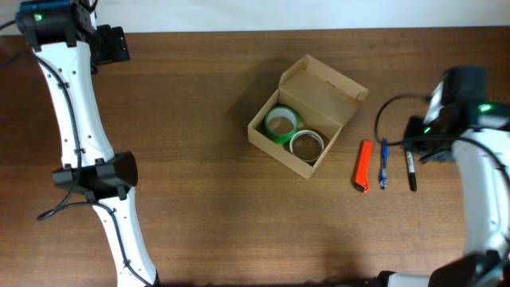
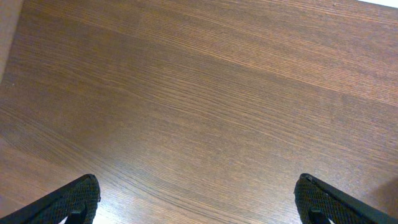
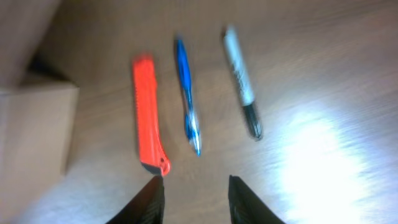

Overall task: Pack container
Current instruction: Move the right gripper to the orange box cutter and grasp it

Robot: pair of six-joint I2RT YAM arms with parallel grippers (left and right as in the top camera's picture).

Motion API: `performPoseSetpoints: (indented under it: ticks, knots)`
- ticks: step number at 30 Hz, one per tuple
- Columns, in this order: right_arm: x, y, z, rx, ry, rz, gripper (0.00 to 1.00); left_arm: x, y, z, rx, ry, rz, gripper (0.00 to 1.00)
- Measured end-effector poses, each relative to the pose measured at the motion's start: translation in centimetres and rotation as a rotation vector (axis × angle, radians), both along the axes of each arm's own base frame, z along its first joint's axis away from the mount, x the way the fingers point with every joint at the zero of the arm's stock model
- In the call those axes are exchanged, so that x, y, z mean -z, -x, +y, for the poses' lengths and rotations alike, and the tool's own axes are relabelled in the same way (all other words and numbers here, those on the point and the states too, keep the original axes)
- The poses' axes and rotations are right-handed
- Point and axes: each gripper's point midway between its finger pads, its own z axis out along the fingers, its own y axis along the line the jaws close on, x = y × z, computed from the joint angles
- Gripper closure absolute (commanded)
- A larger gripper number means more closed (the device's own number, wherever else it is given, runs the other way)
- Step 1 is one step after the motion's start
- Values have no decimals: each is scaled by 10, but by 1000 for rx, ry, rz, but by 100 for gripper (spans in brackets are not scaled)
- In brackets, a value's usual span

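Observation:
The container (image 1: pixel 323 88), a tan cardboard box with its flap lid open, stands at the table's middle. It holds a green tape roll (image 1: pixel 280 123) and a white tape roll (image 1: pixel 307 145). To its right lie an orange cutter (image 1: pixel 363 166), a blue pen (image 1: pixel 383 163) and a black marker (image 1: pixel 411 170). My right gripper (image 1: pixel 416 147) hovers beside them. In the right wrist view it (image 3: pixel 194 193) is open and empty, just short of the cutter (image 3: pixel 148 118), the pen (image 3: pixel 188 93) and the marker (image 3: pixel 242 81). The box's corner (image 3: pixel 34 124) shows at left. My left gripper (image 1: pixel 118 44) is at the far left back.
In the left wrist view the left gripper (image 2: pixel 199 205) is wide open over bare brown wood, with nothing between its fingers. The table's back edge runs along the top of the overhead view.

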Motion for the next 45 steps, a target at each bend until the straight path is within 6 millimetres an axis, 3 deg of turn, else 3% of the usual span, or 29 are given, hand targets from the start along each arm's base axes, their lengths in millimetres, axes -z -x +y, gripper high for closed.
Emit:
performPoseSetpoints:
  ticks: [2,6,14,18,23,31,33,36,37,45]
  knots:
    - [34,13,6,21,-35,68,56,0,0,0,1,0,0,0]
    - [66,24,15,41,-94,128,54,0,0,0,0,0,0,0]
    - [85,3,21,58,-132,103,54,0,0,0,0,0,0,0]
    - [101,-9,36,15,-135,113,55,0,0,0,0,0,0,0]
    - [125,-12,54,-41,-137,167,55,0,0,0,0,0,0,0]
    - [159,-9,56,-38,-146,246,56,0,0,0,0,0,0,0]
    - [159,-10,56,-39,-146,246,65,0,0,0,0,0,0,0]
    - [160,-10,54,-33,-143,245,88,0,0,0,0,0,0,0]
    - [160,-11,54,-33,-144,243,92,0,0,0,0,0,0,0]
    - [159,-15,57,-25,-164,227,94,0,0,0,0,0,0,0]
